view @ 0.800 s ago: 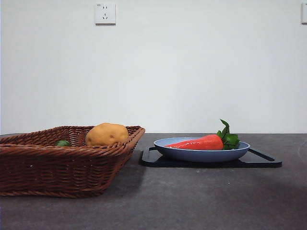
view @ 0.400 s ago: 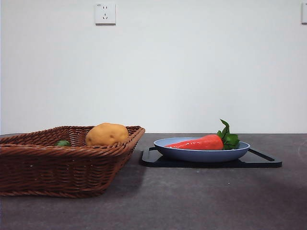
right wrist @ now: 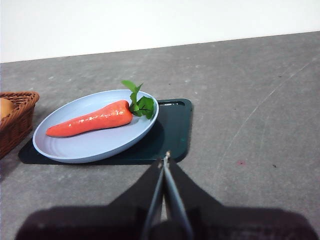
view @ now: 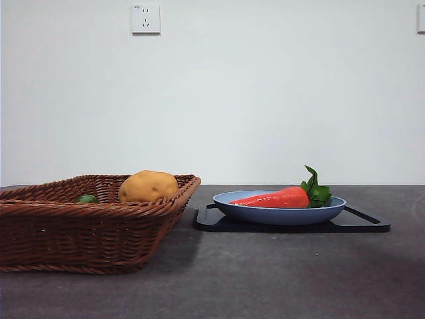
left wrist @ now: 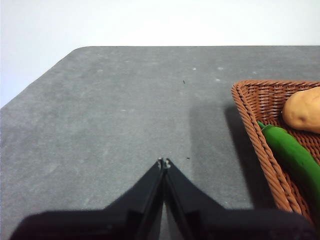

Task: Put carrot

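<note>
We log: carrot (view: 272, 198) lying on blue plate (right wrist: 75, 150); left gripper (left wrist: 164, 162) and right gripper (right wrist: 164, 161) both pinched closed, empty.

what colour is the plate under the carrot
Pale blue plate, holding the orange-red carrot; right wrist view shows it best.

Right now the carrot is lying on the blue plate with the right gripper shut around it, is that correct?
Not quite: the carrot does lie on the blue plate, but the right gripper is shut on nothing, apart from it beside the black tray, as the right wrist view shows.
</note>
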You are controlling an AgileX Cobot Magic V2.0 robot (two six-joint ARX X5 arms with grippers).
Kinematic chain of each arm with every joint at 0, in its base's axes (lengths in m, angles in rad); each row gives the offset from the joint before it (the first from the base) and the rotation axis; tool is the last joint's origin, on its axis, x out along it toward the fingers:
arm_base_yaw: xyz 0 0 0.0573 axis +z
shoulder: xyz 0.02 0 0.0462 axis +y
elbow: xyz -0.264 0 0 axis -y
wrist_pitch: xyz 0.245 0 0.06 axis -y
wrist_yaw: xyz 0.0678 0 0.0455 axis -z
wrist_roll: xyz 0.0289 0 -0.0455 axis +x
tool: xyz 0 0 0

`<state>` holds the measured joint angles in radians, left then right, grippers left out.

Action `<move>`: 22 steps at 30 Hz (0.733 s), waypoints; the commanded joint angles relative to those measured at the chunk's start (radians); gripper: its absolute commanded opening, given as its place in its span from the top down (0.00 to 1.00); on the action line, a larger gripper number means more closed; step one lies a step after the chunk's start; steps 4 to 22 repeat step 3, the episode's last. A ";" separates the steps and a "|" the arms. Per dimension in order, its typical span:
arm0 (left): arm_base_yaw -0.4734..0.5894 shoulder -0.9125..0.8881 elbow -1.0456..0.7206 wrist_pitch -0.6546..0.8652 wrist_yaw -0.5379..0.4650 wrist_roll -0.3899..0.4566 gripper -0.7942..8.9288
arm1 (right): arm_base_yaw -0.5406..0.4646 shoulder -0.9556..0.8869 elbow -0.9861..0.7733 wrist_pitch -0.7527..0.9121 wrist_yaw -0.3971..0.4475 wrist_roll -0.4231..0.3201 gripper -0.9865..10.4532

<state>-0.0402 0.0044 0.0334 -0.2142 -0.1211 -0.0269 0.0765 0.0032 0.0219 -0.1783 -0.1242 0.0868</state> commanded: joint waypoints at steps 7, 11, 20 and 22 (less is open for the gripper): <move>0.003 -0.003 -0.006 0.011 -0.002 -0.006 0.91 | -0.002 -0.003 -0.012 0.006 0.000 0.010 0.91; 0.003 -0.003 -0.006 0.011 -0.002 -0.006 0.91 | -0.002 -0.003 -0.012 0.006 0.000 0.010 0.91; 0.003 -0.003 -0.006 0.011 -0.002 -0.006 0.91 | -0.002 -0.003 -0.012 0.006 0.000 0.010 0.91; 0.003 -0.003 -0.006 0.011 -0.002 -0.006 0.91 | -0.002 -0.003 -0.012 0.006 0.000 0.010 0.91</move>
